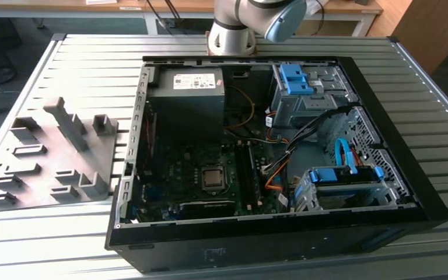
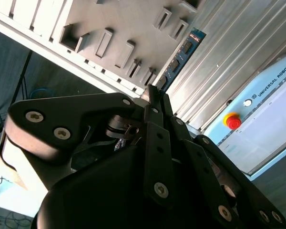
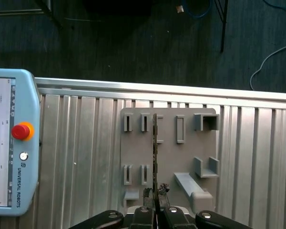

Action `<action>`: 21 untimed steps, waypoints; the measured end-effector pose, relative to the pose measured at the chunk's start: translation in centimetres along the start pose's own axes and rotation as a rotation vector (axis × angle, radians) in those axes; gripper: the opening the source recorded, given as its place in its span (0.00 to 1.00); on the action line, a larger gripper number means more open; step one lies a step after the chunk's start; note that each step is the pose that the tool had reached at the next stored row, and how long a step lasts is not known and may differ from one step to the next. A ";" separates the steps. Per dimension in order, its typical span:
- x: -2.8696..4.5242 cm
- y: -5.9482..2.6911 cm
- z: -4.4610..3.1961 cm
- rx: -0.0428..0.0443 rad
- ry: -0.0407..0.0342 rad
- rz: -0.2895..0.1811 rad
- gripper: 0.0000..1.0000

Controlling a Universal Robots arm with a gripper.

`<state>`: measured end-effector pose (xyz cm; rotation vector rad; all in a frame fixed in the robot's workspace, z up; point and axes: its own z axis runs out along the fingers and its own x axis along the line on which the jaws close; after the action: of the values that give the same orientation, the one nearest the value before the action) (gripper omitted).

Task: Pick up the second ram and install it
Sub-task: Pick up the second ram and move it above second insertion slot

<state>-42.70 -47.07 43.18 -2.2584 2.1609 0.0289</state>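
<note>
Logged in the first wrist view, left to right: control pad point(image 3: 9, 143) flat on the ribbed desk point(image 3: 76, 157), grey tray point(image 3: 169, 162) well below, second ram point(image 3: 155, 143) poised edge-on above it, pinched at its near end by the claw point(image 3: 155, 193), closed down on the stick. Reads as pickup done, carry stage in hand, stick clear of the tray. Calls, likely, for crossing to the open computer case point(image 1: 286, 239) on the exterior view's right and squaring the stick to a free slot on the board point(image 1: 173, 169) before pressing evenly.

The arm point(image 1: 232, 35) carries its tool point(image 2: 153, 95) pointing downward, fingers point(image 2: 157, 143) pinched onto the second ram point(image 2: 183, 53).
</note>
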 end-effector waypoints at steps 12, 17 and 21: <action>-0.05 0.00 -2.12 0.0001 -0.0001 0.000 0.14; -0.07 0.00 -3.07 0.0001 -0.0001 0.000 0.14; -0.10 0.00 -4.03 -0.0001 0.0001 0.000 0.14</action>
<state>-42.70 -47.07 47.22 -2.2585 2.1609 0.0290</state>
